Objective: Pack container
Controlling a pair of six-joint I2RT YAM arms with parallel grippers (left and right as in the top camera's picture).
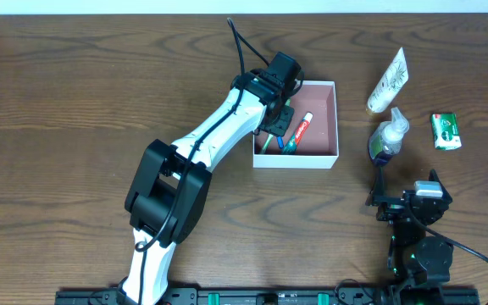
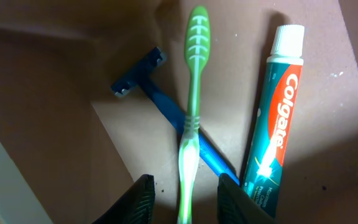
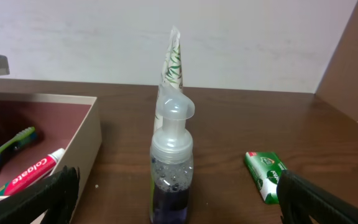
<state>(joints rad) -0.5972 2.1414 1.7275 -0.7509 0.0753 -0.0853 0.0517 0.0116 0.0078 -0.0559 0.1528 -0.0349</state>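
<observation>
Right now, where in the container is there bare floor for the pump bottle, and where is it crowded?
Bare floor runs between the toothpaste and the right wall of the container, and along its far wall. The left half is crowded: the toothbrush crosses the razor, with the left fingers straddling its handle.

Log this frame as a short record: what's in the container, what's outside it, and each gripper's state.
container: white-walled box, open top
inside: green toothbrush, blue razor, toothpaste tube; toothbrush lies across the razor's handle
outside, on the right arm's side: pump bottle, white tube, green packet
left gripper: over the container, jaws open either side of the toothbrush handle
right gripper: open, facing the pump bottle, holding nothing
</observation>
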